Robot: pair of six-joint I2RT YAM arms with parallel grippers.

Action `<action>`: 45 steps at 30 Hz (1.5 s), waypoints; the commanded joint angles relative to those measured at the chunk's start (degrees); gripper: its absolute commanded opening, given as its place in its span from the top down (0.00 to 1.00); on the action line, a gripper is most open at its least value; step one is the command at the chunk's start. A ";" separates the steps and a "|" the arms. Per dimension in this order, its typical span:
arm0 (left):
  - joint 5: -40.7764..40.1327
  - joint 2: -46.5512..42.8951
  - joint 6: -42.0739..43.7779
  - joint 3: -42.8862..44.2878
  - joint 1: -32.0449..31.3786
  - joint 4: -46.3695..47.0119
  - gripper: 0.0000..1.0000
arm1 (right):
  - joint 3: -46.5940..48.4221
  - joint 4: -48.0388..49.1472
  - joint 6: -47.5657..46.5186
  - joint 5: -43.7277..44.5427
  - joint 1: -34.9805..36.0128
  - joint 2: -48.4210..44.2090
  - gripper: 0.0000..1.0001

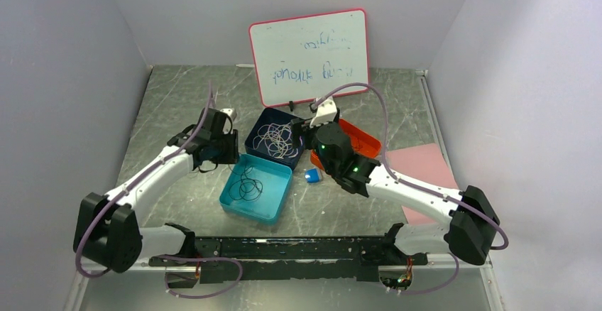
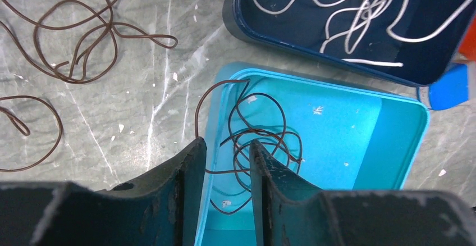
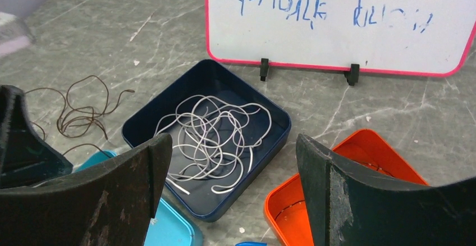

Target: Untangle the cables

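Observation:
Whitish cables (image 1: 278, 140) lie curled in a navy tray (image 1: 257, 132); they also show in the left wrist view (image 2: 359, 10) and the right wrist view (image 3: 213, 139). Dark brown cables (image 2: 264, 139) lie looped in a teal tray (image 2: 393, 139), one strand draped over its rim. More brown cables (image 2: 78, 38) lie loose on the table, also in the right wrist view (image 3: 78, 111). My left gripper (image 2: 225, 145) is open and empty, low over the teal tray's left rim. My right gripper (image 3: 233, 142) is wide open and empty, above the gap between the navy tray and an orange tray (image 3: 359, 162).
A pink-framed whiteboard (image 1: 310, 55) stands behind the trays. A small blue object (image 1: 312, 175) lies between the teal tray (image 1: 273, 211) and the orange tray (image 1: 362, 140). A thin dark strand (image 3: 289, 206) lies in the orange tray. A pink sheet (image 1: 426, 169) lies at the right.

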 commanded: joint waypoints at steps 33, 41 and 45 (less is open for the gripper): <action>1.77 -2.03 -1.47 -3.35 -1.30 4.12 0.90 | 1.89 -0.73 1.39 -2.12 -0.45 1.77 0.15; 3.95 -0.20 -4.44 -3.19 -8.27 6.62 0.93 | 1.78 -0.15 1.81 -2.72 -0.49 2.38 0.15; 5.12 3.32 -7.43 -3.89 -15.40 10.03 0.93 | 2.18 -0.06 1.85 -3.26 -0.51 3.02 0.15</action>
